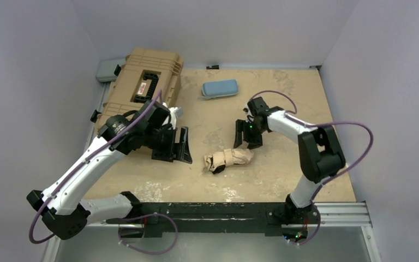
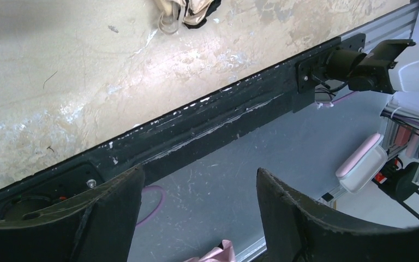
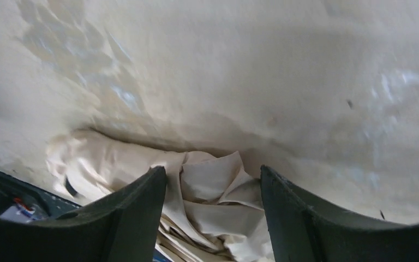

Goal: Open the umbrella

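Note:
The umbrella (image 1: 228, 159) lies folded on the tan table, a crumpled bundle of pale beige cloth with a dark bit at its left end. My right gripper (image 1: 246, 143) hangs over its right end. In the right wrist view the two black fingers stand apart on either side of the beige folds (image 3: 213, 202), with my right gripper (image 3: 213, 170) astride the cloth. My left gripper (image 1: 179, 147) is left of the umbrella, apart from it, open and empty. The left wrist view shows my left gripper (image 2: 200, 172) over the table's front edge, with the umbrella (image 2: 188, 11) only at the top border.
A tan ribbed hard case (image 1: 142, 87) with a black handle sits at the back left, close behind the left arm. A light-blue oblong sleeve (image 1: 220, 88) lies at the back centre. A black rail (image 1: 213, 210) runs along the near table edge.

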Available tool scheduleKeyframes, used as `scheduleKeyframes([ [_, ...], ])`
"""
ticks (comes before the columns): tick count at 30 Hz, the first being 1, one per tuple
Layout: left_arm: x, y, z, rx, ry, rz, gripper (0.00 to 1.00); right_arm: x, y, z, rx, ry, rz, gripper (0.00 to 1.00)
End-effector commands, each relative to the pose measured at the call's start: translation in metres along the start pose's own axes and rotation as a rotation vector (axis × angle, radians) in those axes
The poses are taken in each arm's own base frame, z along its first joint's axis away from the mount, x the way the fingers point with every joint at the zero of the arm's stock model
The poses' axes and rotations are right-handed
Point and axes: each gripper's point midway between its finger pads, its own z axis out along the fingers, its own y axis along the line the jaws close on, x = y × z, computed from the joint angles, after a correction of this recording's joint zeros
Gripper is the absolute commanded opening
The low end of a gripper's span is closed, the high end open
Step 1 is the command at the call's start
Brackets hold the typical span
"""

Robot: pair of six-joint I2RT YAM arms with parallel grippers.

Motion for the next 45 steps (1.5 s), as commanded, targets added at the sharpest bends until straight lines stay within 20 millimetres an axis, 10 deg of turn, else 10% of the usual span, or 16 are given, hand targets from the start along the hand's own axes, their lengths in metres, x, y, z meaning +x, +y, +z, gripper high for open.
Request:
scheduleKeyframes([
  [1,0.004,0.004,0.0,0.002,-0.022,-0.021,0.73,0.036,-0.016,-0.033,0.009,-0.021,-0.067,0.62],
  [7,0.001,-0.001,0.007,0.023,-0.002,-0.016,0.72,0.136,0.01,-0.038,-0.24,0.137,-0.047,0.57],
  [11,-0.006,-0.009,0.01,0.035,0.014,0.005,0.72,0.168,0.02,-0.042,-0.298,0.16,-0.124,0.6],
  [21,-0.021,-0.023,0.012,0.046,0.049,0.055,0.72,0.109,0.056,-0.095,-0.335,-0.12,-0.133,0.85],
  [34,-0.014,-0.018,0.016,0.048,0.051,0.044,0.73,0.077,0.061,-0.072,-0.25,-0.151,-0.042,0.81],
  [45,-0.008,-0.01,0.013,0.03,0.031,0.035,0.73,0.092,0.073,-0.021,-0.194,0.0,-0.117,0.73],
])
